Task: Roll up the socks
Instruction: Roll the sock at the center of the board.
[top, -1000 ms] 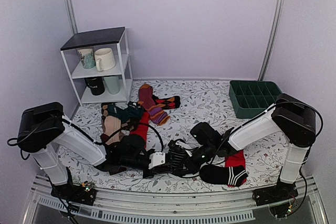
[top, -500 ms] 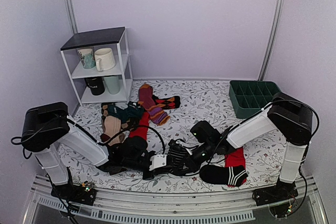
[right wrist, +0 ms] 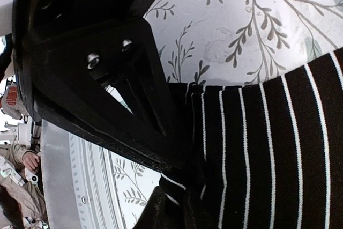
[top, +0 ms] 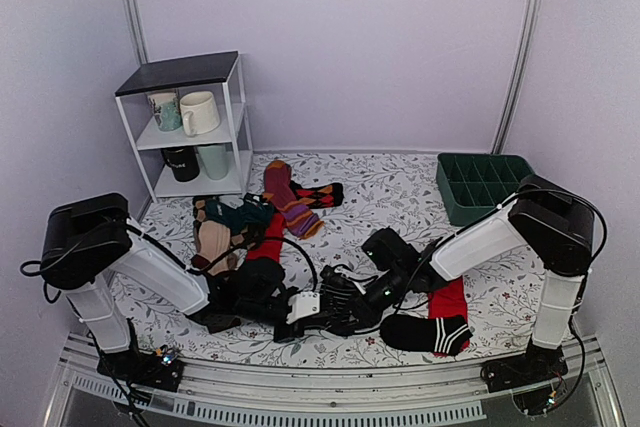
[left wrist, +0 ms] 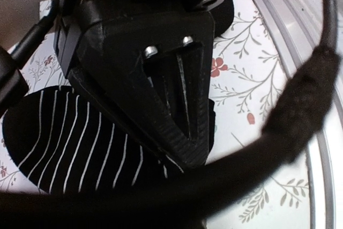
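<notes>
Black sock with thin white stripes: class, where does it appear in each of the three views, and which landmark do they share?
Top external: black white-striped knit sock, low centre near the front edge.
Left wrist: sock fills the lower left.
Right wrist: sock covers the right side.
Shared landmark: white floral-print tablecloth, visible in all three.

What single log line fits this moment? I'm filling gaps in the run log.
task: roll socks | left fingers: shut on striped sock | right fingers: at sock's edge, grip unclear
</notes>
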You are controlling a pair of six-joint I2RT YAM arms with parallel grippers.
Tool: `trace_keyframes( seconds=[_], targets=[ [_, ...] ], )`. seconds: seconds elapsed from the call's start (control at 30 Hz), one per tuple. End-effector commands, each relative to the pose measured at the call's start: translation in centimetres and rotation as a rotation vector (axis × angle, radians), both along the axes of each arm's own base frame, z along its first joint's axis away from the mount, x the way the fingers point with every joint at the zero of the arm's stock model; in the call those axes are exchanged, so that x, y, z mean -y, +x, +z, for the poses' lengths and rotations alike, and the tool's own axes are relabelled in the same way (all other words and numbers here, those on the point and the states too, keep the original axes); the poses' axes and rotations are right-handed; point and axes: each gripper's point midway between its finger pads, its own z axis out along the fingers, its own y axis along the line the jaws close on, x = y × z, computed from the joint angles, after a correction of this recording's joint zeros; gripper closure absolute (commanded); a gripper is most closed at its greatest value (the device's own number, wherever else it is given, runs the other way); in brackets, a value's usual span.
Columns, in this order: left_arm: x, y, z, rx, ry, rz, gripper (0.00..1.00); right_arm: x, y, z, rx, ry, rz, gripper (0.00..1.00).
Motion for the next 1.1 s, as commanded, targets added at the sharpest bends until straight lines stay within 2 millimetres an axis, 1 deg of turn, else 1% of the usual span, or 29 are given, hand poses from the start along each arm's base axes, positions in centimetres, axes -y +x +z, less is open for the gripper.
trace_keyframes(
  seconds=[0.0,0.07,0.13,0.2,0.3,0.33,0.4,0.43,0.5,0.57,0.63,0.7,0.8,0.87,1.07],
  targets=[
    [-0.7,-2.1,-2.0,-0.169,0.084,-0.023,1.0,4.5,-0.4,-4.7,0.006,-0.251,-0.079,0.82],
    [-0.9,-2.4,-2.5,-0.221,0.111,-0.019,1.0,3.9,0.7,-2.8,0.085,-0.184,-0.115,0.73],
    [-1.3,-2.6,-3.1,-0.267,0.132,-0.013,1.0,3.1,2.1,-0.3,0.181,-0.092,-0.157,0.7],
    [-1.5,-2.7,-3.2,-0.298,0.132,-0.011,1.0,2.9,3.1,2.4,0.278,0.0,-0.193,0.66],
    [-1.6,-2.7,-3.2,-0.337,0.128,-0.01,1.0,3.1,2.9,6.7,0.442,0.149,-0.215,0.63],
    [-1.6,-2.8,-3.2,-0.353,0.129,-0.012,1.0,3.2,2.4,7.8,0.52,0.183,-0.205,0.6],
    [-1.7,-2.8,-3.4,-0.377,0.132,-0.016,1.0,3.4,1.7,9.1,0.652,0.209,-0.193,0.56],
    [-1.7,-2.8,-3.5,-0.388,0.134,-0.016,1.0,3.5,1.5,9.2,0.714,0.205,-0.174,0.55],
    [-1.7,-2.7,-3.5,-0.405,0.131,-0.017,1.0,3.6,1.0,9.0,0.763,0.196,-0.146,0.55],
    [-1.7,-2.6,-3.5,-0.415,0.128,-0.016,1.0,3.4,0.4,8.3,0.789,0.178,-0.111,0.54],
    [-1.7,-2.5,-3.6,-0.422,0.129,-0.015,1.0,2.6,-0.3,7.5,0.799,0.16,-0.072,0.54],
    [-1.7,-2.4,-3.6,-0.426,0.127,-0.014,1.0,1.9,-0.8,6.0,0.817,0.115,-0.036,0.54],
    [-1.8,-2.4,-3.5,-0.428,0.124,-0.013,1.0,1.2,-0.4,4.5,0.875,0.053,-0.039,0.54],
    [-1.8,-2.5,-3.5,-0.428,0.123,-0.015,1.0,1.1,0.3,4.0,0.913,0.03,-0.066,0.54],
    [-1.9,-2.5,-3.5,-0.431,0.119,-0.015,1.0,0.3,0.5,3.8,0.93,0.042,-0.061,0.54]
  ],
)
